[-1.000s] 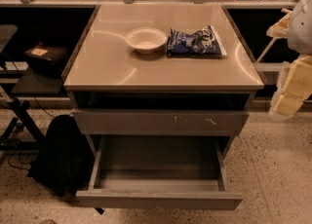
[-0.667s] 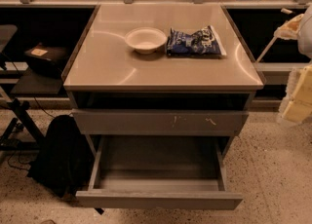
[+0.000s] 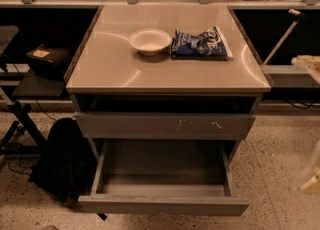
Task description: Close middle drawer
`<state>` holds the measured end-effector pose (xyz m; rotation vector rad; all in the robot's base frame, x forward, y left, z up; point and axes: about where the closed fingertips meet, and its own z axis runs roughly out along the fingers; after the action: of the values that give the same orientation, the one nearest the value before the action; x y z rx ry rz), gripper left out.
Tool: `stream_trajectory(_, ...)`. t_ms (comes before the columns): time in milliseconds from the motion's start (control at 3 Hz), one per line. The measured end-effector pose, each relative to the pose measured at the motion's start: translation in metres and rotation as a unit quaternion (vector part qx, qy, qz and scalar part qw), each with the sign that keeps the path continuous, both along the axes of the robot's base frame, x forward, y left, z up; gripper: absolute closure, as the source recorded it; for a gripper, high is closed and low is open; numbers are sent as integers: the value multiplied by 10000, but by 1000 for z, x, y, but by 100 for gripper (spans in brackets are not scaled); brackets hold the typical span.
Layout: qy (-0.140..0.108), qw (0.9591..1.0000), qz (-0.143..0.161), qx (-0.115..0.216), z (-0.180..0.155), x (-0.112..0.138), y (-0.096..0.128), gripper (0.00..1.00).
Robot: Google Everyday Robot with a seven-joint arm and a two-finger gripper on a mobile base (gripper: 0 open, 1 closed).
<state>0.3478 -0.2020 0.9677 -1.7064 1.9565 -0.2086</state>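
At the far right edge of the view, beside the cabinet [image 3: 165,81], the pale blurred gripper [image 3: 312,173] is about all that shows of the arm now; a sec ago the arm stood at about the same height, further into view, and it has since swung outward, nearly leaving the view. Whether the gripper is open or closed can't be told, and nothing is seen in its hold. It's well apart from the middle drawer [image 3: 162,205], w/ bare speckled floor [image 3: 280,174] between them. That drawer hasn't budged vs. the earlier pics: it's pulled far out toward the camera, below the scratched drawer front [image 3: 165,125], which sits shut, and its grey box interior lies open to view. So, re the task, no closing has begun; the arm's move reads as a reposition, not contact, and the whole push is left to do. Drawer's long axis runs L-R across the view, parallel to the cabinet's front edge; its plain flat front faces the camera and looks square to the cabinet, not skewed. Closing direction is thus straight away from the camera, into the cabinet, and a push near the front's mid-width would prob. keep it from jamming. Up top, a white bowl [image 3: 150,40] and a blue snack bag [image 3: 200,44] sit side by side, not involved.
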Motion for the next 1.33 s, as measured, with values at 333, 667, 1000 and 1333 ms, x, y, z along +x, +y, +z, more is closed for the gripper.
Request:
stream_trajectory(333,-348,9985,309,277,-37,-15,31,0)
stream_trajectory(667,-86,9957,617,692,-130,-4,66,0)
stream_trajectory(1000,764,9912,535,939,-267,-7,72,0)
stream_trajectory(1333,1164,9872,339,1038,-335,-19,67,0)
